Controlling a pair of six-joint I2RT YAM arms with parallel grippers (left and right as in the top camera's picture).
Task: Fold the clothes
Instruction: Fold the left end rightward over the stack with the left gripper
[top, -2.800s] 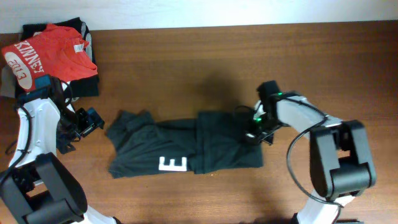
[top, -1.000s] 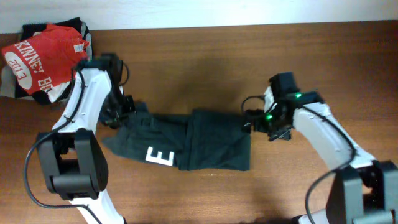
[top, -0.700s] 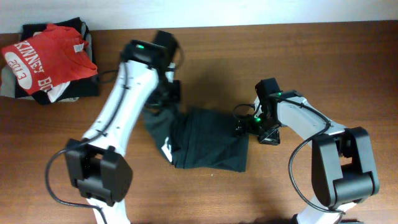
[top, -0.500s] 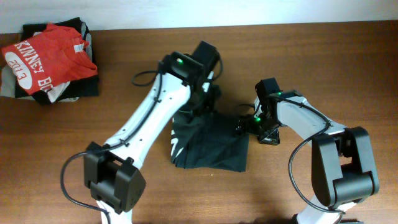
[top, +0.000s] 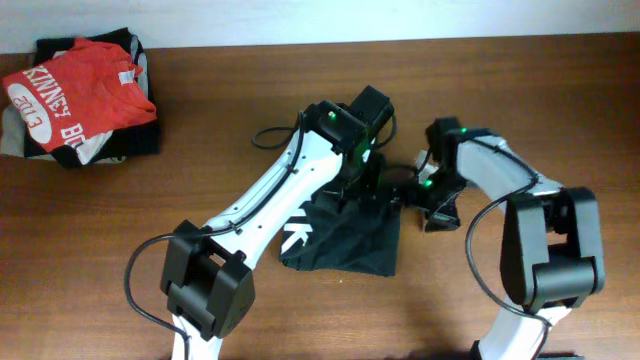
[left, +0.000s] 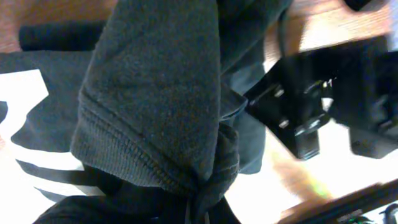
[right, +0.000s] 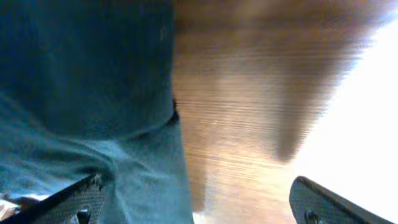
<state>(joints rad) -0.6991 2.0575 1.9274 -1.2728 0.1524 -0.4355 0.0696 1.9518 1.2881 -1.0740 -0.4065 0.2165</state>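
Overhead, black T-shirt (top: 345, 235): is lying folded at lower centre of the wooden table (top: 250, 100), with white lettering showing at its left edge.
Overhead, left gripper (top: 366, 188): is clamping the shirt's raised upper edge at frame centre.
Overhead, right gripper (top: 418, 200): is sitting just beside the shirt's upper right corner.
Overhead, red T-shirt (top: 75, 85): is lying on a pile at upper left.
Left wrist, black T-shirt (left: 155, 93): bunched fabric is filling the frame's centre.
Right wrist, right gripper (right: 194, 186): its fingers are standing wide apart, with fabric at left and bare wood at right.
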